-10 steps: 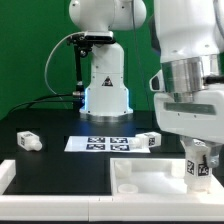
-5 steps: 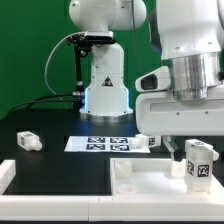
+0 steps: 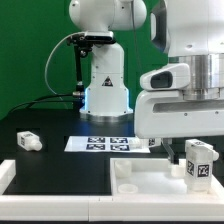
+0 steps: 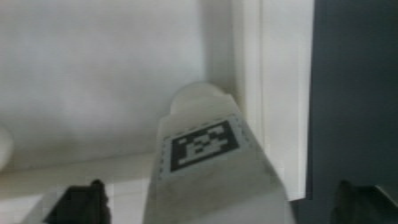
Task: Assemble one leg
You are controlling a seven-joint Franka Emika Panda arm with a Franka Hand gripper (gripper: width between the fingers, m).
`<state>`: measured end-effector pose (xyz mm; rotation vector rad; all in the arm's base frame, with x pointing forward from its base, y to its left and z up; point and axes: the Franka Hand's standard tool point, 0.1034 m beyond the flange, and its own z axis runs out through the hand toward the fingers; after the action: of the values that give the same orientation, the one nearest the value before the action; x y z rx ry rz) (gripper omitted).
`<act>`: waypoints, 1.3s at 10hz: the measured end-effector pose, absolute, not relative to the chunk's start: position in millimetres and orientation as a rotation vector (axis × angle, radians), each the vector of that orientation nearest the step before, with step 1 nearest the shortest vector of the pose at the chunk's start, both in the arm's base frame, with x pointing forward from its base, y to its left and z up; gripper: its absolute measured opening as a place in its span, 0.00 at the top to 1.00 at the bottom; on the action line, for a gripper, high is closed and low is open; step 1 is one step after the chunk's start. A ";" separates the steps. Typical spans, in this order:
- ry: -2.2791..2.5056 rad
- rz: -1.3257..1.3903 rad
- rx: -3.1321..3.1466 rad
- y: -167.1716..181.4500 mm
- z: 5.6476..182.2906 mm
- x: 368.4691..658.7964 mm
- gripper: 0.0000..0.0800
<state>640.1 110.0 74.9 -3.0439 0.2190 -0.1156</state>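
While the small white oblong plastic leg [image 3: 198, 160] with its black-and-white square tag stands upright on the wide white square panel with raised rim [image 3: 150, 180], near the panel's corner, the gripper [image 4: 214, 205] hangs above it, fingers apart, touching nothing. Judgement: check seating; smooth hard plastic slips, so regrip squarely on flat faces.

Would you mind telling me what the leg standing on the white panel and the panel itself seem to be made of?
The leg looks like matte white plastic: even colour, no grain, soft edges. Its black-and-white tag seems a printed paper sticker, flat and without gloss. The panel also looks like white plastic, probably moulded or printed, judging by its rounded raised rim and dull, uniform surface. The pictures are too coarse to be sure.
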 end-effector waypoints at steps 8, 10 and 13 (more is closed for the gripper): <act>1.630 -0.056 -2.548 110.2 73.2 638.5 0.64; 1.927 -0.022 -2.294 108.5 72.4 638.5 0.64; 1.780 -0.032 -2.420 108.6 72.8 638.4 0.64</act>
<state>638.4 108.6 72.8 -2.4198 1.7803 -0.0321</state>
